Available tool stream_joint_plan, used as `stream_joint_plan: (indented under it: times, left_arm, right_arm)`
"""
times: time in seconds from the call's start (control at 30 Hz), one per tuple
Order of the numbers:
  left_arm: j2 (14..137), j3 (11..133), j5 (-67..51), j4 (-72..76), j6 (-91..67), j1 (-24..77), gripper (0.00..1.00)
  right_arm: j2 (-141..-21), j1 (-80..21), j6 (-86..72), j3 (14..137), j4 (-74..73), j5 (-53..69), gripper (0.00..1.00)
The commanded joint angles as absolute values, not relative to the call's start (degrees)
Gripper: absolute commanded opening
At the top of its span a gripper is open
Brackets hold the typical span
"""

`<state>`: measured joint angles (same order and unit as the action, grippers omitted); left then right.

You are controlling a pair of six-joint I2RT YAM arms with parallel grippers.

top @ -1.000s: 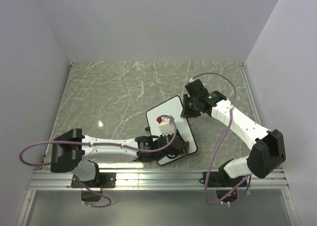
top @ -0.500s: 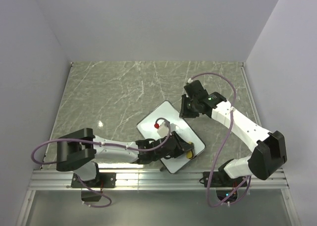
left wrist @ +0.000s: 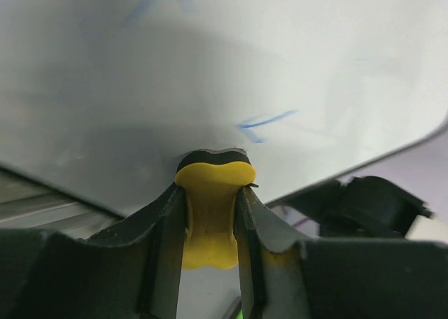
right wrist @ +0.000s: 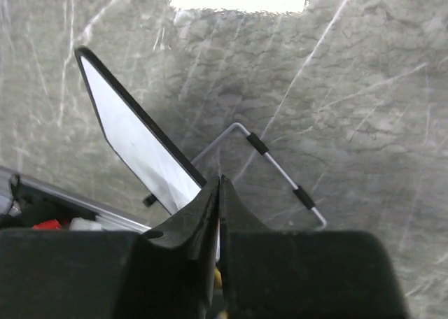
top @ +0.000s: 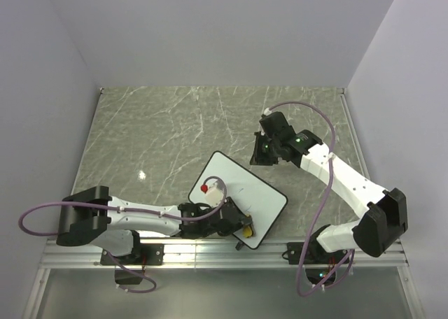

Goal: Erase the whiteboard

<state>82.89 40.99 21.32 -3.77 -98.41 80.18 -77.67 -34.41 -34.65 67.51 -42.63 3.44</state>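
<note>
The whiteboard (top: pixel 245 186) lies at an angle near the table's front edge. In the left wrist view the whiteboard (left wrist: pixel 294 46) carries a blue mark (left wrist: pixel 264 120) and faint blue strokes at the top. My left gripper (top: pixel 243 228) is over the board's near corner, shut on a yellow bone-shaped eraser (left wrist: pixel 210 221) whose black-backed end presses on the board. The eraser (top: pixel 248 230) shows as a yellow spot from above. My right gripper (top: pixel 258 154) hovers beyond the board's far edge, shut on nothing and apart from the board. In the right wrist view this gripper (right wrist: pixel 220 181) faces the board (right wrist: pixel 136 140).
A bent wire stand (right wrist: pixel 280 166) with black sleeves reaches out from behind the board onto the marble table (top: pixel 154 130). An aluminium rail (top: pixel 210 252) runs along the near edge. Grey walls close in on the left, back and right.
The board has turned and slid toward the near edge. My left gripper moved with the eraser toward the near edge. My right gripper closed and drew slightly away from the board's corner.
</note>
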Motion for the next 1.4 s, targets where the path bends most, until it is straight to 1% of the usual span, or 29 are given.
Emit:
stream_joint_plan:
  times: [0.0,0.07,0.1,0.17,0.2,0.37,0.47,0.57,0.73,0.83,0.87,0.93,0.97,1.03,1.07,1.17,1.37]
  left_arm:
    - [86.6,34.8,27.2,-30.2,-98.9,79.5,0.00]
    - [86.3,33.8,26.7,-30.2,-100.2,79.8,0.00]
    - [86.1,32.9,26.4,-30.3,-100.5,79.8,0.00]
    - [85.7,31.8,26.3,-30.3,-101.2,79.9,0.00]
    - [85.4,31.6,26.4,-30.8,-101.4,79.9,0.00]
    - [84.1,29.6,26.5,-30.9,-103.0,79.9,0.00]
    - [83.8,28.9,26.5,-30.2,-103.3,79.6,0.00]
    - [83.8,29.4,26.6,-30.8,-102.8,79.1,0.00]
    - [84.3,30.7,26.6,-31.2,-101.5,78.6,0.00]
    - [84.9,31.4,26.5,-31.6,-100.6,78.3,0.00]
    - [85.0,31.6,26.5,-31.6,-100.3,78.2,0.00]
    - [85.3,31.8,26.5,-31.9,-99.8,77.7,0.00]
    - [85.3,31.8,26.5,-31.9,-99.6,77.4,0.00]
    - [84.9,31.6,26.5,-32.1,-98.9,76.3,0.00]
    - [84.6,31.4,26.5,-32.0,-98.5,75.8,0.00]
    - [83.0,30.2,26.5,-30.9,-96.5,72.8,0.00]
    - [81.5,29.5,26.0,-27.2,-87.6,63.7,0.00]
  right_arm:
    - [-74.8,-34.8,-32.4,69.8,-39.9,7.6,0.12]
    - [-74.2,-34.8,-30.8,69.3,-39.4,9.3,0.32]
    - [-73.5,-34.6,-30.3,68.8,-38.7,9.9,0.45]
    - [-73.0,-34.7,-29.2,68.3,-37.9,12.4,0.51]
    - [-72.6,-34.8,-28.8,67.7,-37.2,13.4,0.53]
    - [-72.2,-34.7,-28.1,64.6,-35.1,18.7,0.53]
    - [-72.2,-34.7,-27.8,61.7,-34.3,19.4,0.53]
    - [-72.7,-34.7,-26.9,60.3,-34.5,17.6,0.53]
    - [-74.5,-34.5,-25.2,60.6,-35.6,11.1,0.52]
    - [-75.3,-34.3,-24.8,60.8,-35.1,11.5,0.49]
    - [-75.7,-34.2,-24.7,60.8,-35.0,13.0,0.42]
    - [-75.6,-34.2,-24.9,60.5,-34.0,15.2,0.33]
    - [-75.2,-34.2,-25.1,59.8,-33.0,17.8,0.25]
    - [-74.4,-34.3,-25.8,58.6,-31.7,20.4,0.19]
    - [-73.4,-34.3,-26.1,57.3,-30.5,22.7,0.10]
    - [-71.4,-34.3,-26.6,54.6,-29.6,25.4,0.00]
    - [-67.7,-34.2,-25.4,50.1,-30.1,25.6,0.00]
